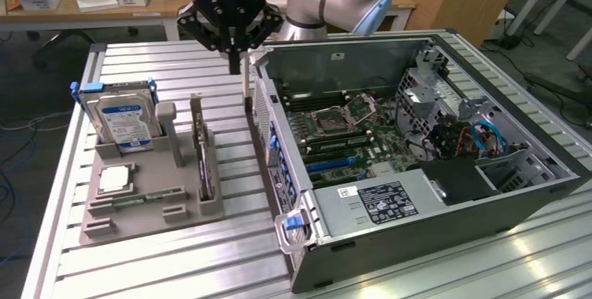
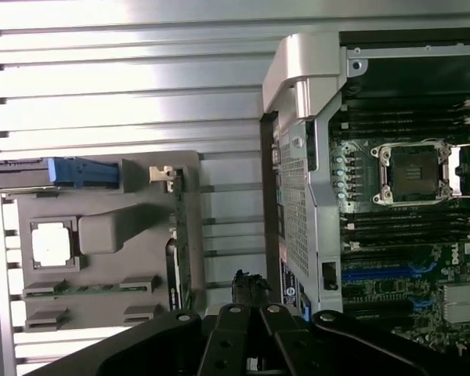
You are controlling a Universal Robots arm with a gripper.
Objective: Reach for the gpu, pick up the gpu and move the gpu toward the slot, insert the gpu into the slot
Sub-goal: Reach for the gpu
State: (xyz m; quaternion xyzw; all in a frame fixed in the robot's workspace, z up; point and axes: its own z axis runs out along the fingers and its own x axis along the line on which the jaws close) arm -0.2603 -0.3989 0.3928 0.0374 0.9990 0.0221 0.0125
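Gripper (image 1: pixel 237 63) fingers clenched, nothing in them. It hangs over the gap between the grey holder (image 1: pixel 152 167) and the open PC case (image 1: pixel 444 195). The gpu (image 1: pixel 202 152) stands on edge in the holder, on the side nearest the case, untouched. Also in the holder are a hard drive (image 1: pixel 125 120) standing upright, a CPU chip (image 1: pixel 113 177) lying flat, and a memory stick (image 1: pixel 138 198) near the front edge. The case side wall (image 1: pixel 268 129) stands between the gpu and the motherboard (image 1: pixel 361 139).
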